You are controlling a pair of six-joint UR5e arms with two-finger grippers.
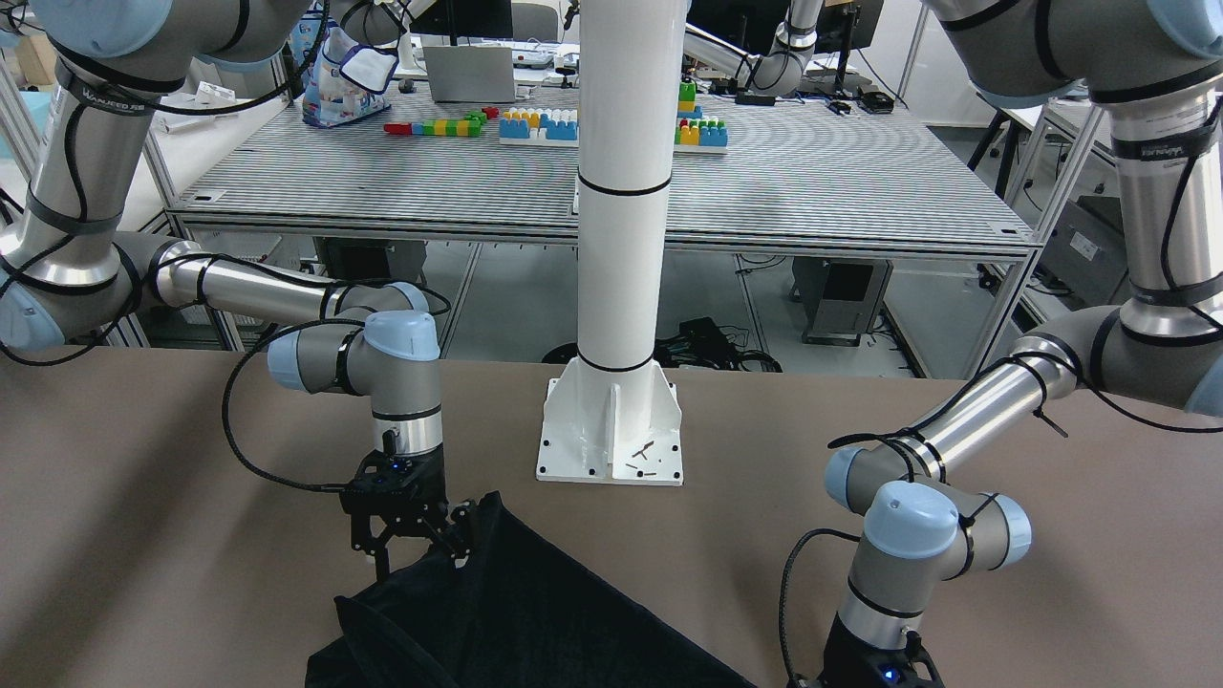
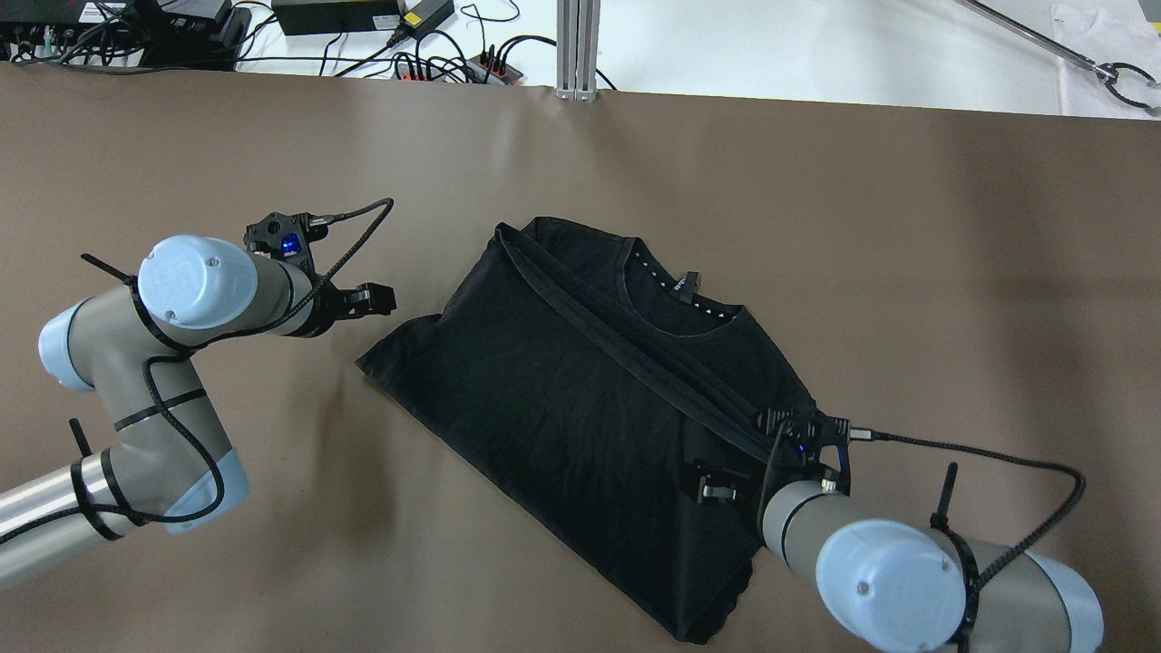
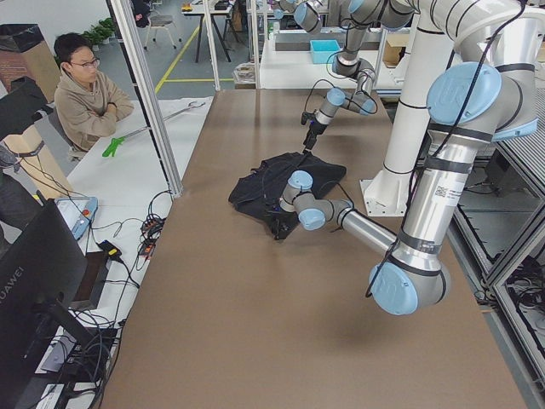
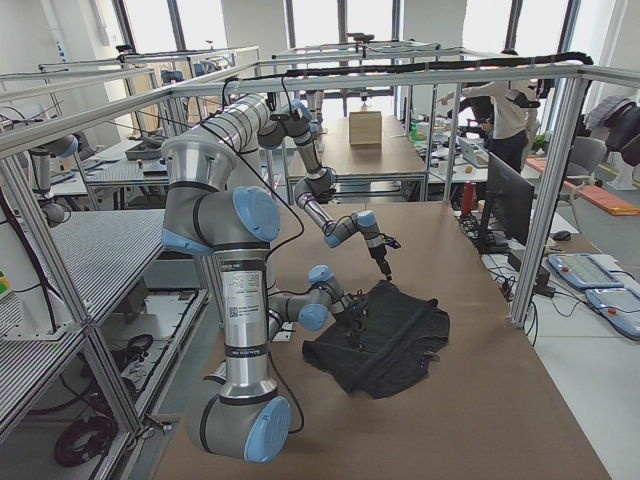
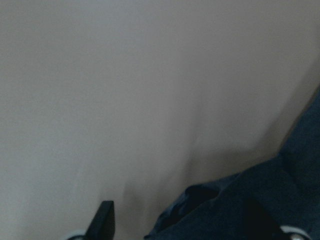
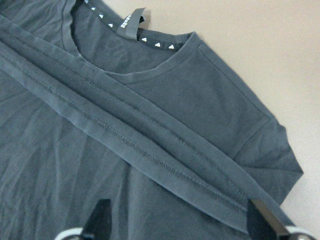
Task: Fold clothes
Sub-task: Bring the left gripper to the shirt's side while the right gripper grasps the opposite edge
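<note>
The clothes [image 2: 580, 408] are one black T-shirt lying flat on the brown table, its hem band folded diagonally across the chest below the collar label [image 6: 131, 22]. My left gripper [image 2: 363, 301] hangs just off the shirt's left corner, jaws apart; its wrist view shows a dark cloth corner [image 5: 235, 205] at the lower right, between the fingertips [image 5: 105, 220]. My right gripper [image 2: 726, 485] hovers over the shirt's near right part, open, with the hem band [image 6: 150, 145] running between its fingertips [image 6: 100, 220]. The front view shows the right gripper [image 1: 420, 552] at the cloth's edge [image 1: 497, 573].
A white pillar on a base plate [image 1: 611, 449] stands at the table's robot side. Cables and power bricks [image 2: 363, 27] lie beyond the far edge. A person [image 3: 85, 94] sits past the table's far long side. Bare brown tabletop [image 2: 952, 272] surrounds the shirt.
</note>
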